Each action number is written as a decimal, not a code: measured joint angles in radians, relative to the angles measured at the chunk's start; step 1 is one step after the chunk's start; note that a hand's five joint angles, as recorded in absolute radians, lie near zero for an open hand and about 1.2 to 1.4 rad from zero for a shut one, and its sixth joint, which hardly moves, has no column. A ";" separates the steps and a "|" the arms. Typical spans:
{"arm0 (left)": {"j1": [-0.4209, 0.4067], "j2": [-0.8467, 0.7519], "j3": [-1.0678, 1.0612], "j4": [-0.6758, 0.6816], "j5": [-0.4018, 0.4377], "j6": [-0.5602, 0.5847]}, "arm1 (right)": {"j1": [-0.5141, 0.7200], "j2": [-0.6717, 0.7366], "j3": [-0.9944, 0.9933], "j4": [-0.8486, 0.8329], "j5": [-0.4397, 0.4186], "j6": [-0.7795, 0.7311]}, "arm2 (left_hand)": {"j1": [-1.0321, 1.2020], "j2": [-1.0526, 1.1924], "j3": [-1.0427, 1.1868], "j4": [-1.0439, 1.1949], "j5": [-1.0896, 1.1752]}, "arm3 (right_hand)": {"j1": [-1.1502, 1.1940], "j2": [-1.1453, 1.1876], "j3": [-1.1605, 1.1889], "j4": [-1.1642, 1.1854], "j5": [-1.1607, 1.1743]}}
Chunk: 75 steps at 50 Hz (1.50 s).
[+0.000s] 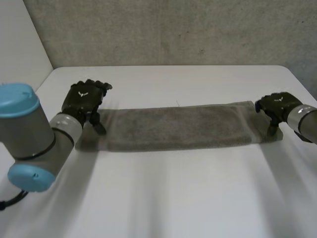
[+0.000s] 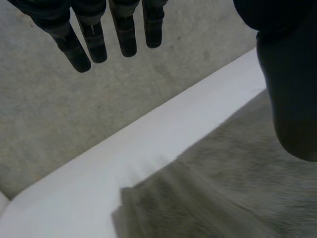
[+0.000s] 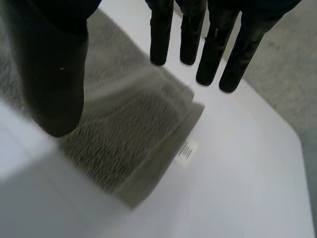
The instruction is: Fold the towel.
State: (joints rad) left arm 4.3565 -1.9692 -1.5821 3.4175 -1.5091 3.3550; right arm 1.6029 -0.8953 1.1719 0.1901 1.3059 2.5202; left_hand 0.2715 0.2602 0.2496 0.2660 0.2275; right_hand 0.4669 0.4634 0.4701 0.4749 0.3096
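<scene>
A grey towel lies on the white table as a long narrow strip running left to right. My left hand hovers over the strip's left end, fingers straight and spread from the thumb, holding nothing. In the left wrist view the left hand is above the towel, whose corner lies under the palm. My right hand is over the right end. In the right wrist view the right hand is open above the layered towel end, which bears a small white label.
A grey wall stands behind the table's far edge. My left arm with its light-blue caps reaches in along the table's left side. Bare table surface stretches in front of the towel.
</scene>
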 measured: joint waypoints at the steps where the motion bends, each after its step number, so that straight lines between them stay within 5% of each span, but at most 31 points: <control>1: -0.001 0.004 -0.009 0.004 0.002 -0.006 | -0.004 0.002 0.003 -0.002 -0.003 0.000 | 0.000 0.000 0.000 0.000 0.000 | 0.017 0.023 0.021 0.021 0.019; 11: -0.005 0.040 -0.067 0.039 0.007 -0.074 | -0.050 0.079 0.009 -0.065 -0.021 -0.002 | 0.000 0.000 0.000 0.000 0.000 | 0.332 0.338 0.329 0.324 0.305; 16: -0.001 0.037 -0.065 0.038 0.006 -0.074 | -0.062 0.106 0.000 -0.104 -0.009 0.000 | 0.000 0.000 0.000 0.000 0.000 | 0.838 0.837 0.838 0.835 0.831; 36: 0.000 0.036 -0.065 0.037 0.006 -0.073 | -0.122 0.098 0.004 -0.137 0.018 0.000 | 0.000 0.000 0.000 0.000 0.000 | 0.842 0.839 0.865 0.862 0.845; 50: 0.004 0.040 -0.069 0.037 0.005 -0.075 | -0.182 0.027 -0.082 -0.163 0.228 -0.121 | 0.000 0.000 0.000 0.000 0.000 | 0.846 0.839 0.865 0.862 0.845; 58: -0.003 0.044 -0.065 0.037 0.002 -0.078 | 0.144 -0.070 -0.110 -0.201 0.174 -0.103 | 0.000 0.000 0.000 0.000 0.000 | 0.848 0.851 0.865 0.862 0.845; 67: -0.002 0.043 -0.068 0.037 0.001 -0.079 | 0.538 -0.019 -0.097 -0.213 0.088 -0.138 | 0.000 0.000 0.000 0.000 0.000 | 0.848 0.851 0.865 0.862 0.845; 72: -0.002 0.043 -0.070 0.037 0.001 -0.078 | 0.648 0.061 -0.091 -0.212 0.042 -0.155 | 0.000 0.000 0.000 0.000 0.000 | 0.848 0.851 0.865 0.862 0.845; 75: -0.001 0.042 -0.072 0.038 0.002 -0.078 | 0.673 0.089 -0.086 -0.213 0.018 -0.152 | 0.000 0.000 0.000 0.000 0.000 | 0.644 0.658 0.659 0.655 0.642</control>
State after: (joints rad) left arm 4.3550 -1.9267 -1.6539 3.4555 -1.5075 3.2765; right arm 2.2755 -0.8063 1.0855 -0.0234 1.3239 2.3686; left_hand 0.2714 0.2603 0.2496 0.2659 0.2275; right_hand 1.1106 1.1212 1.1296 1.1297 0.9515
